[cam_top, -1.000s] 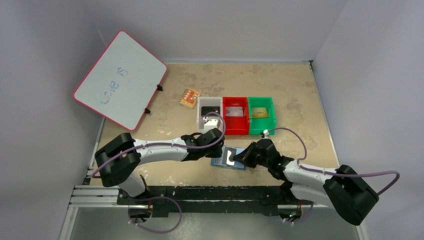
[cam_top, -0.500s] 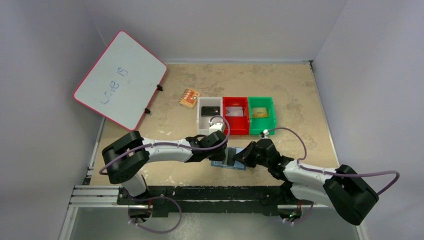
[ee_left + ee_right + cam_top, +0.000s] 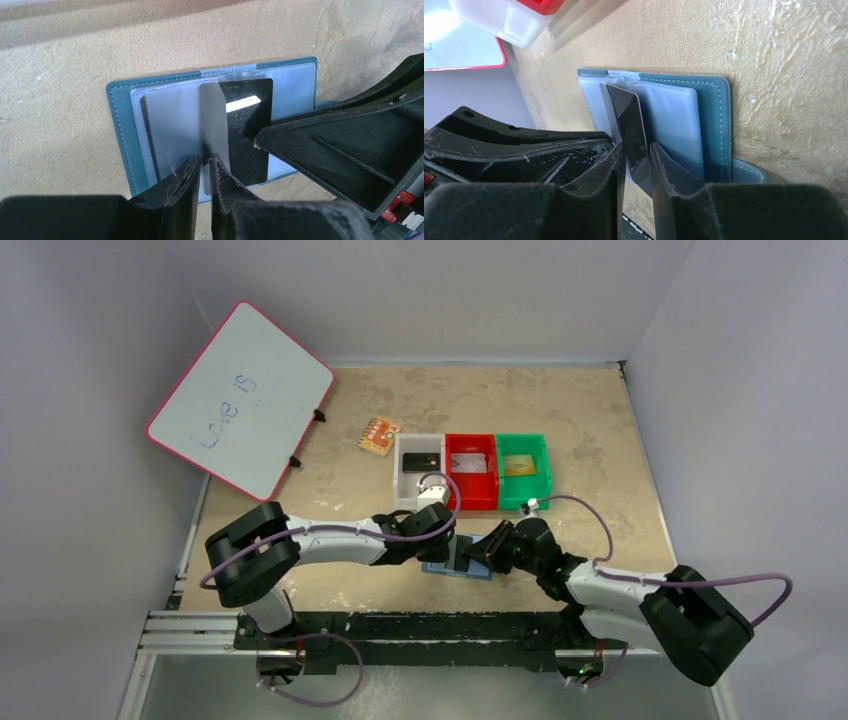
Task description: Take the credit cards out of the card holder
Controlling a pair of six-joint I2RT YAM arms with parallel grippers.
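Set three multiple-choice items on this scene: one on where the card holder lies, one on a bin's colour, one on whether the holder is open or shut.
1. Where does the card holder lie?
A. on the whiteboard
B. on the table
C. on top of the orange square

2. What colour is the middle bin of the three?
A. white
B. green
C. red

3. How is the card holder?
A. lying open, pockets up
B. folded shut
C. standing on edge

Answers:
1 B: the top view shows it on the tan surface, on the arms' side of the bins.
2 C: it is red, set between the white bin and the green bin.
3 A: both wrist views show its clear pockets facing up.
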